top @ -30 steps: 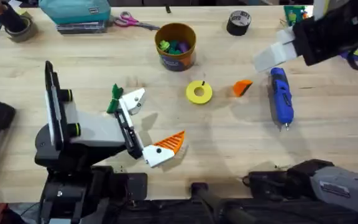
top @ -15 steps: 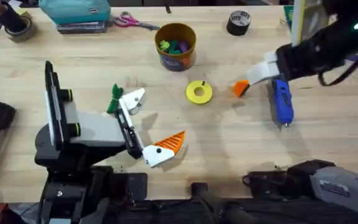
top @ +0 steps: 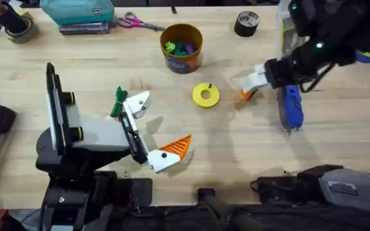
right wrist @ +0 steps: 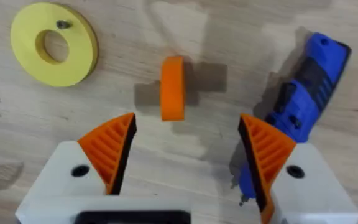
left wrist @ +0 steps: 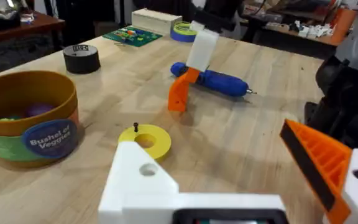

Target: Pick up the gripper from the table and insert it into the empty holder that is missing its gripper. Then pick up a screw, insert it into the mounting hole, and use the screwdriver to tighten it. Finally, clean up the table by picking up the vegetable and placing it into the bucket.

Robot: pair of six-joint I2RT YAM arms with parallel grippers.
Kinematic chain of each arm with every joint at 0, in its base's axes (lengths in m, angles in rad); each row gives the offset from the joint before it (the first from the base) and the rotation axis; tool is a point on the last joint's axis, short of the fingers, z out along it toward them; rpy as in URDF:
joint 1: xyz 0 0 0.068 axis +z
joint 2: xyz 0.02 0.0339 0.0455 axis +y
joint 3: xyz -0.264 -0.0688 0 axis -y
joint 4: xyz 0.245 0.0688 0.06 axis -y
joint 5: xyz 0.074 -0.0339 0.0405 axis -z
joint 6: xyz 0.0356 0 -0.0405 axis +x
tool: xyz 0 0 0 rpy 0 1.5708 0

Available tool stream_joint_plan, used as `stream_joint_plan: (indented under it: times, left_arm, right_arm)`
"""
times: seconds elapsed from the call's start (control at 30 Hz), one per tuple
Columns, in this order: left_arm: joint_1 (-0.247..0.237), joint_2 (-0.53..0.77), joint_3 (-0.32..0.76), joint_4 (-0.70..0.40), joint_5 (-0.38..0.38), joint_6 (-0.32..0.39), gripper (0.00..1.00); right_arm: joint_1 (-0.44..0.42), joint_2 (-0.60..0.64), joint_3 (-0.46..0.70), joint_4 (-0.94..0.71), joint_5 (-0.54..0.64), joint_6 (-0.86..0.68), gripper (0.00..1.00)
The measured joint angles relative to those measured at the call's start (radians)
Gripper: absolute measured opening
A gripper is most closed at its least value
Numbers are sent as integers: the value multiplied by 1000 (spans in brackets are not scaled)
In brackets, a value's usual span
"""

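The gripper: the little orange wedge (right wrist: 173, 88) lies on the wood, right in front of my right hand and in line with the gap between its two fingers. Nothing holds it.
My right gripper (right wrist: 188, 149): wide open. One orange ribbed pad (right wrist: 107, 146) is on one side and the other pad on the other side, and neither touches the wedge. From above, my right gripper (top: 255, 81) hangs just over the wedge.
The screwdriver: the blue pen-shaped tool (top: 291, 102) lies flat just beside the wedge, on the side far from the yellow ring. Its thin metal tip points toward my end of the table.
The screw: a tiny dark screw (left wrist: 135, 126) stands on the yellow ring (top: 205, 95), near its edge. The ring lies flat, near the wedge, toward the middle.
The holder: the white finger block (top: 137, 102) of my left arm has no orange wedge on it.
My left gripper (top: 151, 128): open and holding nothing. Its other finger has an orange wedge on it.
The vegetable: the small green toy (top: 119, 101) lies just beside the white block.
The bucket: the yellow tub (top: 182, 47) stands upright, far back in the middle, with coloured toys inside.
The table: pale wood boards (top: 339, 147).
Far edge: pink-handled scissors (top: 135, 22), a teal case (top: 78, 11) and a black tape roll (top: 246, 23).
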Motion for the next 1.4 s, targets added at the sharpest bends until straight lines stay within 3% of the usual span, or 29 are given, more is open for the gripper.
stream_joint_plan:
  times: [0.53,0.73,0.83,1.07,1.23,1.3,1.4]
  left_arm:
    - [0,0,0,0,0,0,985]
    - [0,0,0,0,0,0,985]
    - [0,0,0,0,0,0,985]
    - [0,0,0,0,0,0,985]
    - [0,0,0,0,0,0,985]
    - [0,0,0,0,0,0,985]
    - [0,0,0,0,0,0,986]
  right_arm:
    - [0,119,0,65,-33,0,990]
    - [0,121,-1,85,-36,2,911]
    - [0,122,-1,83,-36,4,819]
    - [0,122,-1,81,-39,7,499]
    - [0,122,-1,84,-39,11,70]
    - [0,122,-1,87,-39,11,17]
    - [0,122,-1,87,-39,11,16]
